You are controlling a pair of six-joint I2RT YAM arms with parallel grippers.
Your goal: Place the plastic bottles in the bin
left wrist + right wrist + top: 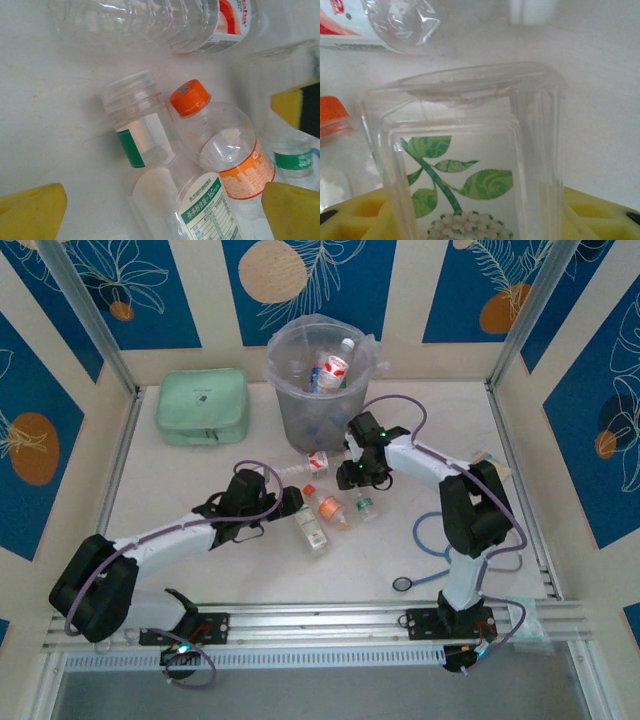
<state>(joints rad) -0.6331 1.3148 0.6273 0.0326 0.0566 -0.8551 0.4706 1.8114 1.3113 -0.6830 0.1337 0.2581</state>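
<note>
While my left fingers (pixel 291 502) hang spread wide over the bench (pixel 180 475), two bottles lie in the gap between them. One is an orange-capped bottle (pixel 220 145) with an orange label. The other is a clear-capped bottle (pixel 142 132) with green and white labelling, touching the first on its left. Both lie on their sides, caps pointing away from me. Beyond them a red-labelled bottle (pixel 195 22) lies across the bench. Off to the right a small green-banded bottle (pixel 294 160) lies on its side.

My right fingers (pixel 352 478) straddle a leaf-printed bottle (pixel 465 170), square-sided and clear, whose walls run down between my yellow pads (pixel 602 210). I cannot tell whether the pads press on it or only flank it. From that wrist the red-labelled bottle sits beyond it at upper left, with the orange cap at the left edge.

From above, the bin (pixel 298 420) stands at the far side of the bench, just past my right fingers, with several bottles inside it. The red-labelled bottle lies between my left fingers and the bin. A mint-green case (pixel 202 405) sits left of the bin, and a blue stethoscope (pixel 402 583) lies by my right arm's base.
</note>
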